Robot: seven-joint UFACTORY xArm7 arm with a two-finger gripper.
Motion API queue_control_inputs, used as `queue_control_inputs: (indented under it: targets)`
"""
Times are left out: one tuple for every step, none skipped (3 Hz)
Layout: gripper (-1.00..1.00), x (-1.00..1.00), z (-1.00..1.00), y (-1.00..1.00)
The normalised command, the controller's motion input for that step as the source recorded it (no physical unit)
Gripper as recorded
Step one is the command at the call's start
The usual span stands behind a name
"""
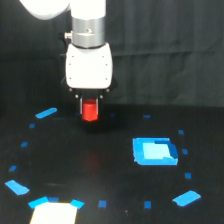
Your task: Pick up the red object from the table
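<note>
Red object [90, 110] between pincer [90, 107] fingers

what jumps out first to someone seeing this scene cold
The small bright red block stands out most, sitting between the dark fingers of the white arm's gripper in the upper middle, against the flat black table. Next comes the large bright blue square patch toward the exterior view's right, then the pale rectangle at the bottom edge on the left.

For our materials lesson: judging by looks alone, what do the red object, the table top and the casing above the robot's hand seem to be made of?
Red object: probably plastic or painted wood; uniform bright colour, blurred.
Table: matte black, maybe cloth or mat; hardly any glare.
Casing: smooth white, likely plastic shell; soft highlights.
The hand itself is too dark to judge.
</note>
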Motion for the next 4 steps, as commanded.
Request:
queue_control_inputs:
  targets:
    - [-0.94,-0.18,1.0,0.57]
    - [-0.9,-0.65,0.96,0.6]
    - [-1.0,-0.16,1.0,0.17]
    - [-0.97,-0.2,0.95,-0.48]
